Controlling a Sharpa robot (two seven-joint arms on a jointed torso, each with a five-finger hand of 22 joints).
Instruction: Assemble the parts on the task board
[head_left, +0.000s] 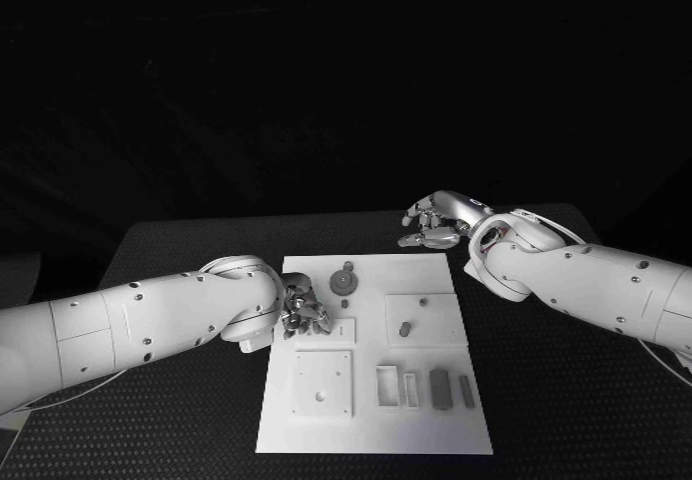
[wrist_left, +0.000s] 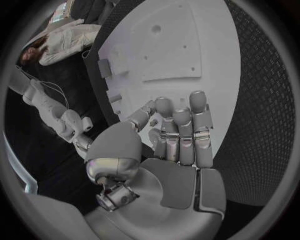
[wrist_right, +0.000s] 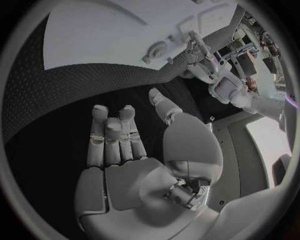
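Observation:
The white task board (head_left: 372, 415) lies in the middle of the black table. On it are a round grey part (head_left: 343, 280), a small grey part (head_left: 405, 327) on a raised square, and upright grey parts (head_left: 438, 390) near the front right. My left hand (head_left: 303, 308) hovers low over the board's left edge (wrist_left: 125, 75), its fingers (wrist_left: 181, 132) held together with the thumb drawn in against them; whether a small piece sits between them is unclear. My right hand (head_left: 440, 220) hangs over the bare table beyond the board's far right corner, fingers (wrist_right: 115, 137) apart and holding nothing.
A raised square plate (head_left: 323, 382) takes up the board's front left, and a rectangular frame (head_left: 389, 385) stands beside it. Black table mat (head_left: 562, 400) surrounds the board on all sides.

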